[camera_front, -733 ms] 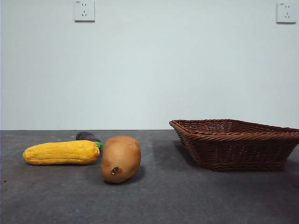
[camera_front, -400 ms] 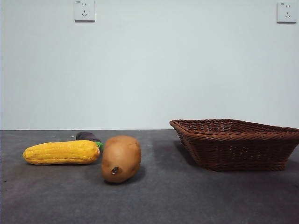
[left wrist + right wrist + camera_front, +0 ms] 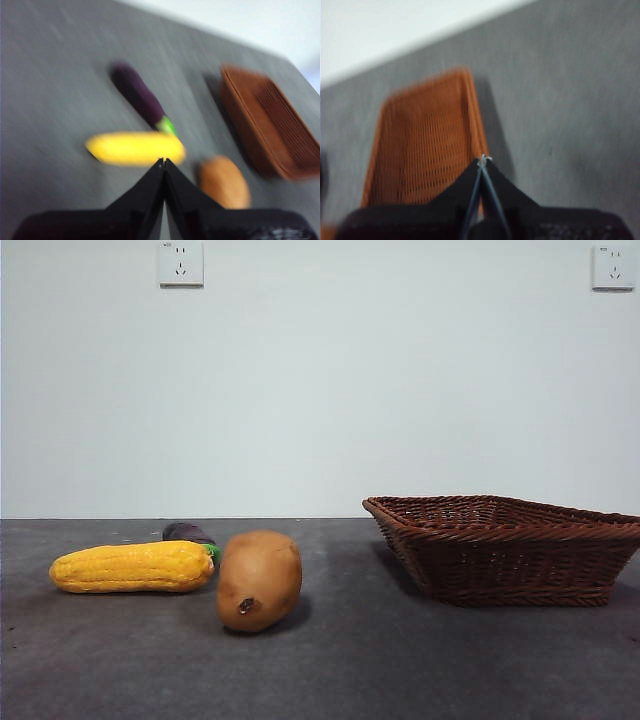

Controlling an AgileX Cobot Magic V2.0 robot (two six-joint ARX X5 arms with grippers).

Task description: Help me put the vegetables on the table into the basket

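A yellow corn cob [image 3: 132,567] lies on the dark grey table [image 3: 330,670] at the left. A dark-purple eggplant [image 3: 188,533] lies behind it, mostly hidden. A brown potato [image 3: 259,580] lies right of the corn. The brown wicker basket [image 3: 505,550] stands at the right, with nothing showing inside. Neither arm shows in the front view. My left gripper [image 3: 163,162] is shut and empty, raised short of the corn [image 3: 135,148], eggplant [image 3: 140,97] and potato [image 3: 223,181]. My right gripper [image 3: 483,160] is shut and empty, raised short of the basket.
A white wall with two power sockets [image 3: 180,262] stands behind the table. Bare table lies between the potato and the basket and along the front edge. In the left wrist view the basket [image 3: 270,127] lies beyond the potato.
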